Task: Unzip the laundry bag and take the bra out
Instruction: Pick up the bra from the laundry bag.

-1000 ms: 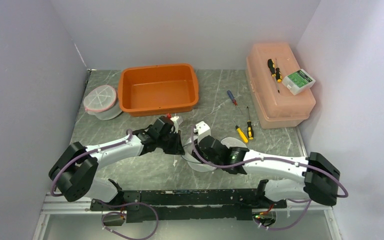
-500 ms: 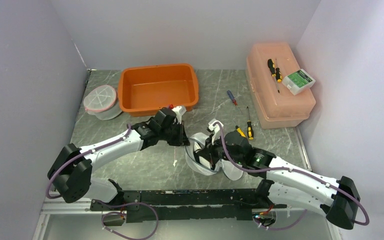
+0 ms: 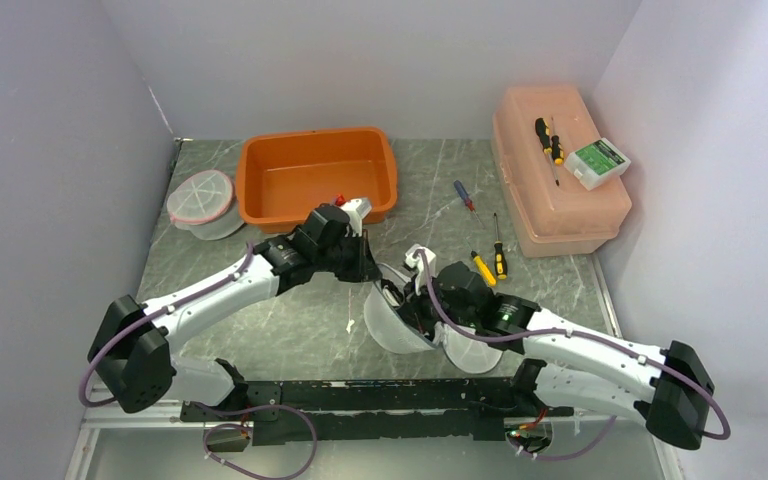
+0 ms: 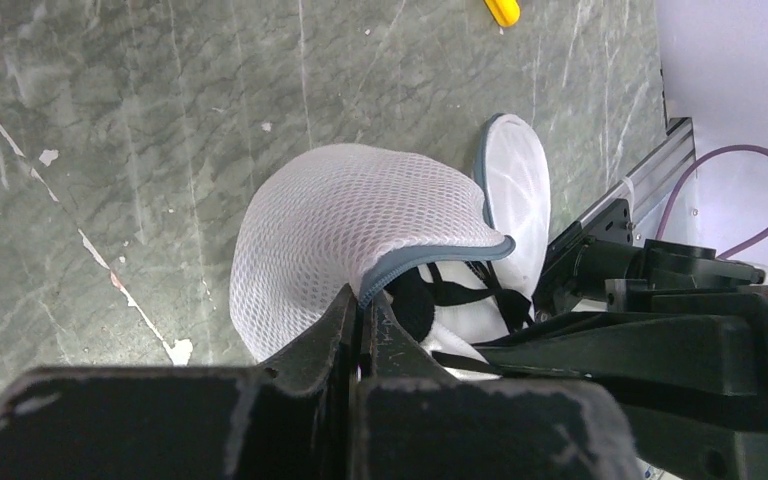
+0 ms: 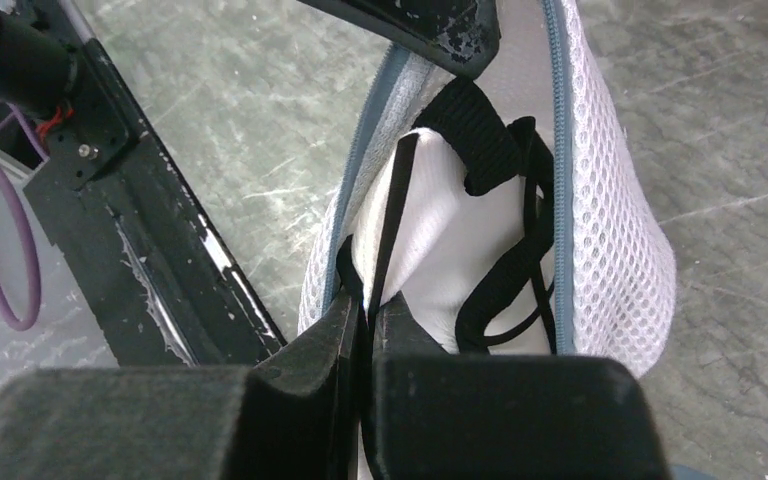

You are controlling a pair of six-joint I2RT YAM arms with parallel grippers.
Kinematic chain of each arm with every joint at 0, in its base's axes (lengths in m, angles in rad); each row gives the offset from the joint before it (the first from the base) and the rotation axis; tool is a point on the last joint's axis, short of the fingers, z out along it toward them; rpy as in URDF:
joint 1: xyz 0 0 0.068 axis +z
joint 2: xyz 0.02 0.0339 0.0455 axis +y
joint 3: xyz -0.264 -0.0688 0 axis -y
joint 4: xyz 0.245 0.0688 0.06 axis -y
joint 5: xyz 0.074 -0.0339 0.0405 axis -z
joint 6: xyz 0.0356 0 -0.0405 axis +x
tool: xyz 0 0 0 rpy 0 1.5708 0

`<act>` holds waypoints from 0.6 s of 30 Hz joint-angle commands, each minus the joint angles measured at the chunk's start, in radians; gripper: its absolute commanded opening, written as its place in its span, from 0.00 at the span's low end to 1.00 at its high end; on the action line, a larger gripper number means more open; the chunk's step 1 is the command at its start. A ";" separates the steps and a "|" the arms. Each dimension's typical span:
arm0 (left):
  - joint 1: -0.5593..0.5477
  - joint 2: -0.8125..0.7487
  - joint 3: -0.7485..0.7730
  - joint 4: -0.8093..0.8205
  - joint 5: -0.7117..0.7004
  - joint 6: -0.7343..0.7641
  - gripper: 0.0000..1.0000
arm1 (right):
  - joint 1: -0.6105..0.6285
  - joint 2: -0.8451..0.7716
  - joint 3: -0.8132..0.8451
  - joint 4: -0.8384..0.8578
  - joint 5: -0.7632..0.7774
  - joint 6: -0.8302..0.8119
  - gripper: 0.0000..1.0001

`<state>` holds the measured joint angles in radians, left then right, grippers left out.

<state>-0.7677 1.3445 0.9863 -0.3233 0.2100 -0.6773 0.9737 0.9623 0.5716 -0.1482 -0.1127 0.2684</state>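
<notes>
The white mesh laundry bag stands open between the arms, its grey zipper rim parted and its round flap hanging to the right. My left gripper is shut on the grey rim, as the left wrist view shows above the mesh. The bra, white cup with black straps, lies inside. My right gripper reaches into the opening and is shut on a black strap of the bra, with the rim right beside its fingers.
An orange basin stands behind the left arm, and a round mesh container is at far left. Screwdrivers lie right of the bag. A pink box with tools on it stands at the back right. The black rail runs along the near edge.
My left gripper has moved back and right, lifting the bag's rim. My right arm rose a little and its gripper stayed at the opened bag. The bag now stands wider open.
</notes>
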 commanded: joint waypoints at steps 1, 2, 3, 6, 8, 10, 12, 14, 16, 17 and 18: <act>0.005 -0.018 -0.018 0.044 -0.044 -0.009 0.03 | 0.012 -0.084 0.020 0.068 0.011 -0.001 0.00; 0.004 -0.009 -0.030 0.052 -0.042 -0.011 0.03 | 0.011 -0.106 0.022 0.075 0.037 0.005 0.00; 0.005 0.000 -0.046 0.066 -0.043 -0.015 0.03 | 0.012 -0.125 0.021 0.086 0.062 0.011 0.00; 0.005 0.011 -0.097 0.117 -0.037 -0.025 0.03 | 0.009 -0.173 0.030 0.113 0.106 0.019 0.00; 0.004 0.008 -0.122 0.142 -0.034 -0.026 0.03 | 0.009 -0.195 0.044 0.119 0.123 0.027 0.00; 0.004 -0.001 -0.144 0.165 -0.028 -0.028 0.03 | 0.007 -0.216 0.054 0.117 0.165 0.036 0.00; 0.004 -0.016 -0.164 0.184 -0.022 -0.027 0.03 | 0.008 -0.235 0.057 0.115 0.212 0.040 0.00; 0.004 -0.036 -0.180 0.201 -0.023 -0.027 0.03 | 0.007 -0.257 0.050 0.121 0.262 0.039 0.00; 0.004 -0.056 -0.189 0.218 -0.018 -0.022 0.03 | 0.008 -0.281 0.044 0.127 0.321 0.048 0.00; 0.004 -0.069 -0.191 0.226 -0.013 -0.018 0.03 | 0.007 -0.295 0.038 0.139 0.352 0.049 0.00; 0.004 -0.079 -0.193 0.233 -0.009 -0.014 0.03 | 0.007 -0.309 0.029 0.144 0.385 0.049 0.00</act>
<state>-0.7673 1.3334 0.8036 -0.1684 0.1951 -0.7006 0.9787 0.7174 0.5728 -0.1181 0.1139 0.2989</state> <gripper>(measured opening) 0.039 0.047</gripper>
